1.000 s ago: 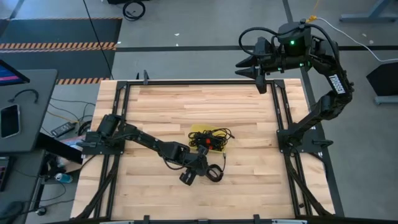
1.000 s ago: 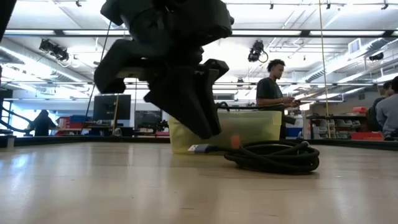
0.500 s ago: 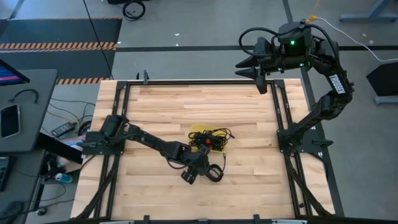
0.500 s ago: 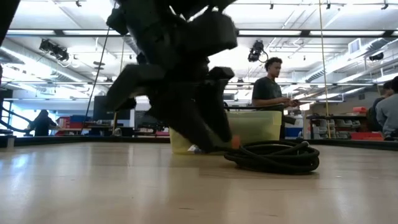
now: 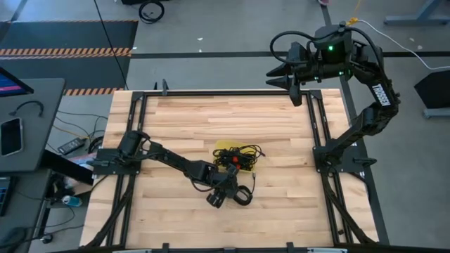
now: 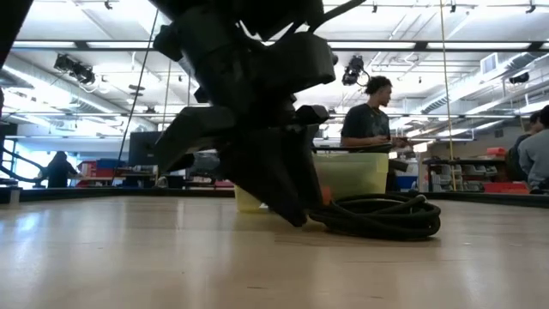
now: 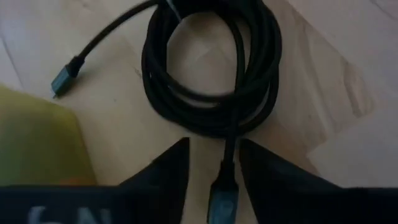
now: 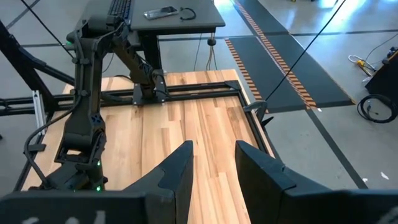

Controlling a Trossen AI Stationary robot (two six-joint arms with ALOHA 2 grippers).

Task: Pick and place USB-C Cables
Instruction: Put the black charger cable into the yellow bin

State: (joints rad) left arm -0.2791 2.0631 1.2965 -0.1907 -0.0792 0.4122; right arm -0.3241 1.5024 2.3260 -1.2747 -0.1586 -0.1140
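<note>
One USB-C cable, a black coil (image 7: pixel 211 74), lies flat on the wood near the table's near edge (image 5: pixel 243 195), (image 6: pixel 382 215). One loose plug end (image 7: pixel 62 81) points away from it. Its other plug end (image 7: pixel 222 193) runs back between my left gripper's fingers. My left gripper (image 7: pixel 214 146) is open and low at the table (image 6: pixel 296 215), just left of the coil, with a finger on either side of that plug end. More black cables with a red tie (image 5: pixel 239 157) rest in a yellow tray (image 5: pixel 223 147). My right gripper (image 8: pixel 212 149) is open, raised over the far right corner (image 5: pixel 281 76).
The yellow tray (image 6: pixel 352 172) stands just beyond the coil, close to my left gripper. Black frame rails (image 5: pixel 320 140) border the table. A side desk with a phone (image 5: pixel 10 135) stands left of the table. People stand in the room behind (image 6: pixel 369 120).
My left gripper has moved toward the table's right, closing on the coil, and has come down until its fingertips are at the tabletop beside it. The coil has stayed where it was.
</note>
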